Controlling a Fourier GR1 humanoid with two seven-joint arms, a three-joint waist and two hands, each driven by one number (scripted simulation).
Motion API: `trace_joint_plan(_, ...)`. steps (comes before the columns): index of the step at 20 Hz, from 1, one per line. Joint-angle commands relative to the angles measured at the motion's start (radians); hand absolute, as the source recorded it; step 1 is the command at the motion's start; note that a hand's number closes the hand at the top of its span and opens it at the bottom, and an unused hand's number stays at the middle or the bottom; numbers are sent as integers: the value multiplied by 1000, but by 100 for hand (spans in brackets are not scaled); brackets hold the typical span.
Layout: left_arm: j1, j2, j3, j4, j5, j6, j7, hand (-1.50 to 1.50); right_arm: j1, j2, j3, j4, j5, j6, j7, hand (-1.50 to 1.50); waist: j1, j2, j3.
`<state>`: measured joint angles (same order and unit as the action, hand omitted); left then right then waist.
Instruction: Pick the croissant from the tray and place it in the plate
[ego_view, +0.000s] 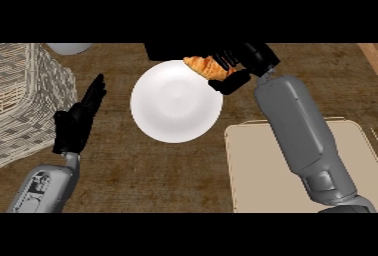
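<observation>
1. At the far left we see a pale wicker basket (26, 95) with an open weave, outboard of the left hand and reaching nearly to its fingers.
2. Beyond the basket, at the view's upper edge, we make out part of a pale rounded object (69, 48); we cannot tell what it is.
3. The left hand (76, 122) comes up from the lower left on its grey forearm, with its fingers straight and pointing away from the robot. It grasps nothing and hangs just beside the basket.
4. To the right of that hand, between the two hands, we find the white round plate (176, 102) lying on the brown wooden counter (155, 175). Its face is bare apart from the far right rim.
5. The croissant (209, 67) sits at that far right rim of the plate, partly overlapping it. We see a golden orange crust with darker brown ridges across it, and a paler tip toward the plate's centre.
6. The right hand (238, 62) is curled round the croissant, with dark fingers above it and the thumb below, so the pastry's right end is hidden. We cannot tell whether the croissant touches the plate.
7. Below the right hand, its grey forearm crosses the beige tray (258, 170), which lies at the lower right, just beside the plate.
</observation>
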<state>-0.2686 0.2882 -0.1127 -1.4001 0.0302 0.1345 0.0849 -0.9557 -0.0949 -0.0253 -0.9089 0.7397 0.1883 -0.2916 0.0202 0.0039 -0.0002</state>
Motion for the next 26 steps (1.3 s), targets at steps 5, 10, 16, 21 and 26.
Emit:
trace_joint_plan(5, -33, -15, 3, -2, -15, -11, 15, 0, -80, 93, 194, 253, 53, -193, 35, 150, 24, 7, 0)
trace_joint_plan(10, 1, -53, -24, -3, -40, 0, -12, 0, -173, 94, 312, 378, 32, -258, 150, 150, 31, 7, 0)
trace_joint_plan(16, -97, -60, -20, 35, -35, -27, 19, 0, -103, 95, 361, 468, -226, -281, 155, -150, 77, 20, 1)
trace_joint_plan(21, -116, -44, 12, 73, -27, -44, 4, 0, -100, 95, 411, 495, -330, -310, 83, -150, 75, 21, 1)
trace_joint_plan(26, -76, -52, -9, 40, -40, -42, -6, 0, -70, 95, 317, 445, -532, -291, 1, -150, 81, 18, 2)
